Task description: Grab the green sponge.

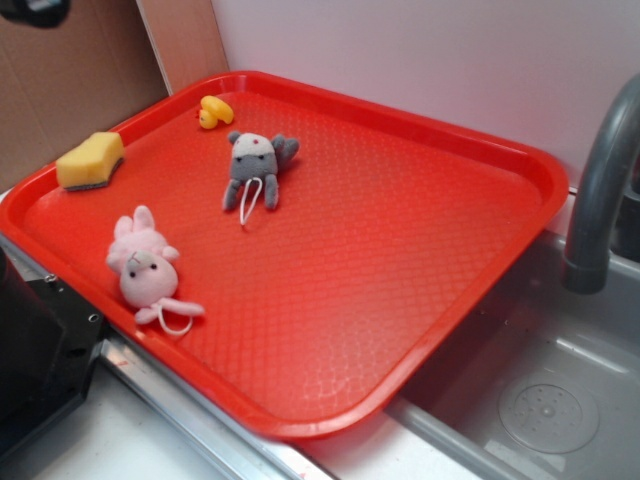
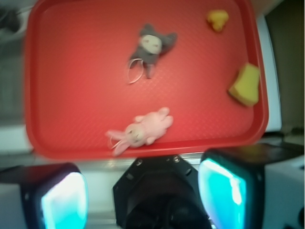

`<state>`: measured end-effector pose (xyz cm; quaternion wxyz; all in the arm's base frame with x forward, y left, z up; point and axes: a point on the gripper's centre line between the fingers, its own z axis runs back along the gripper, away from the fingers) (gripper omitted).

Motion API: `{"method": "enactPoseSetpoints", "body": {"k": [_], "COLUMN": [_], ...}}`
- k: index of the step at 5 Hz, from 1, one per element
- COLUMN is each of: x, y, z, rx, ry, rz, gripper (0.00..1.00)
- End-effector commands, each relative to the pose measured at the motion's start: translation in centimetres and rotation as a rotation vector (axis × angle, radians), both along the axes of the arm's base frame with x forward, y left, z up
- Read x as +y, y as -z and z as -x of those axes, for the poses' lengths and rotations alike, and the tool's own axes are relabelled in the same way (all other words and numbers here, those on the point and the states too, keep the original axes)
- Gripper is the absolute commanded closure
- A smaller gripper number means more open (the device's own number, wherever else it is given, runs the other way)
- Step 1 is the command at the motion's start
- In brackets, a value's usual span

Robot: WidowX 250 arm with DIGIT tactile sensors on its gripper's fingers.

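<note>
My jaws spread w/ nothing held, I should reach to the green sponge [image 1: 90,160] by the red tray [image 1: 400,330] rim, avoiding yellow duck [image 1: 214,111] & straddling its wavy sides.

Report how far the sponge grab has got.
Nothing looks done yet: the green sponge lies untouched near the red tray's left rim, with the yellow duck farther back. The pincer hangs open over the tray's near edge, holding nothing. Left: travel to the sponge, descend, close on it.
</note>
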<state>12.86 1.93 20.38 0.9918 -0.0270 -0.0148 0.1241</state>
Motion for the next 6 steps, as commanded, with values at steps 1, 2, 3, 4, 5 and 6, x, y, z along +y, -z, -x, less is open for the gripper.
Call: {"method": "enactPoseSetpoints", "body": {"k": [1,2,3,4,5,6], "x": [8.7,8.7,8.7,8.7,10.6,12.4], "y": [4.2,4.2,4.2,4.2,7.3,9.6], "z": [-2.2,-2.2,-2.2,-2.2,-4.1,-4.9], "rx": [-0.006,-0.006,-0.006,-0.006,-0.012,0.008], "ry": [-0.489,-0.489,-0.489,-0.489,-0.683,-0.431], "rz": [0.048,0.048,0.048,0.048,0.031,-0.054], "gripper": [0.0,0.0,0.0,0.0,0.0,0.0]}}
